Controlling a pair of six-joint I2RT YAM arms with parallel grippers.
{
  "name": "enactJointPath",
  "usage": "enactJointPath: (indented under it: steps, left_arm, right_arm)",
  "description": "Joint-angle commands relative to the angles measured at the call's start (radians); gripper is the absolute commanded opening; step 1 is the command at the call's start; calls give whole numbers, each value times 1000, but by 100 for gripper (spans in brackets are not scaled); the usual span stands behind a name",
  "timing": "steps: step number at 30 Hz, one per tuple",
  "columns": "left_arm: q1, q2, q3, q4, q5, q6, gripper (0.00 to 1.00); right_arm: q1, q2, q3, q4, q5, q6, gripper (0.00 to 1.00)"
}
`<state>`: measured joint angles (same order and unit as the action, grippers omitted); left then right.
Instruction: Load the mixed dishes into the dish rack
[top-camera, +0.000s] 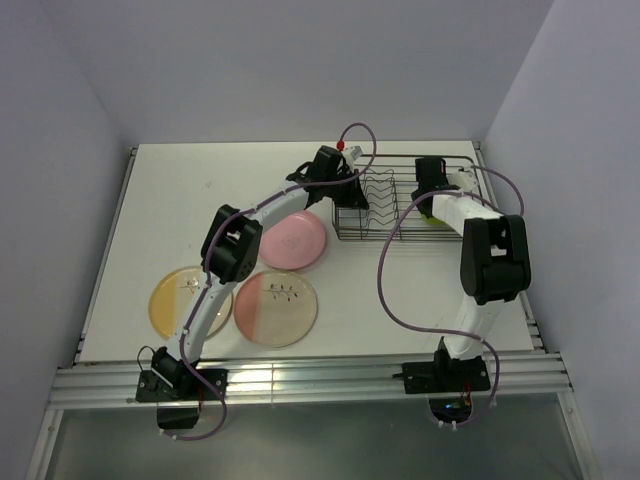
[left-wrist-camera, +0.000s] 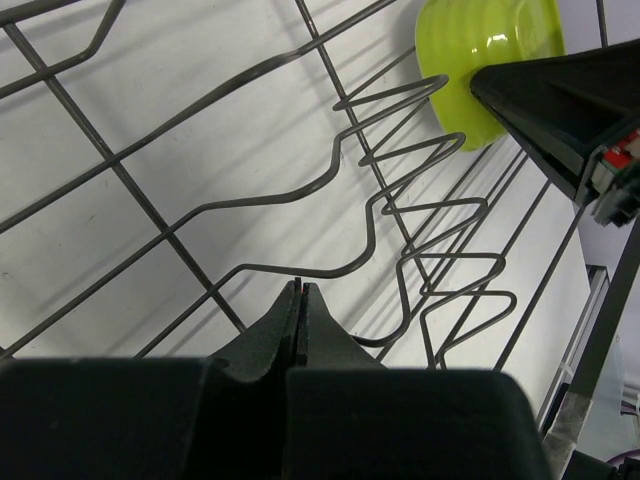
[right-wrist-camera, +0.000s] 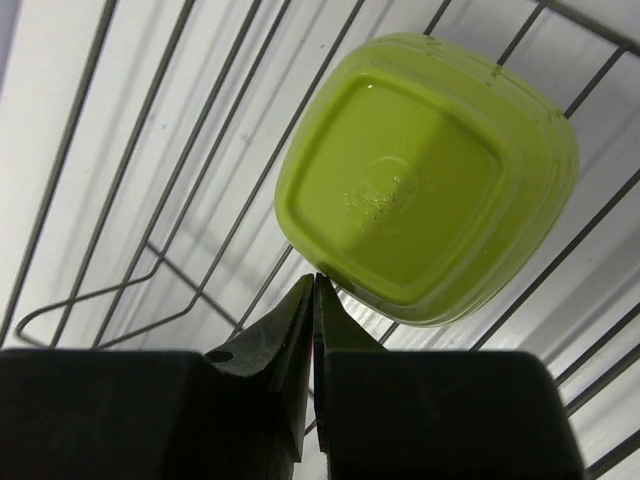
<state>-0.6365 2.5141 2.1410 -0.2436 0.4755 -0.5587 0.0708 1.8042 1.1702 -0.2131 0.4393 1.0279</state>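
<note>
**Lime bowl in rack, three plates on table**

The lime-green bowl is seen base-up inside the dish rack, just beyond the right gripper, whose fingers are pressed together on nothing. The left gripper is likewise closed and empty over the wavy dividers. The pink plate, pink-and-cream plate and yellow-and-cream plate are left flat on the table.

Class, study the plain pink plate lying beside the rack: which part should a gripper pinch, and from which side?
Probably its rim, at the right edge, coming down from above at a slant. The pink plate lies flat on the table, so only the thin rim offers a hold.
</note>
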Motion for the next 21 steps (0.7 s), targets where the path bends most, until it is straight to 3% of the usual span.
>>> enactJointPath:
  steps: [1, 13, 21]
  left_arm:
    - [11, -54, -20, 12, -6, 32, 0]
    - [12, -57, -24, 18, 3, 29, 0]
    - [14, -49, -20, 24, 9, 23, 0]
  right_arm:
    - [-16, 29, 91, -77, 83, -35, 9]
    - [-112, 113, 258, -184, 19, -109, 9]
    - [-91, 90, 210, -71, -51, -232, 9]
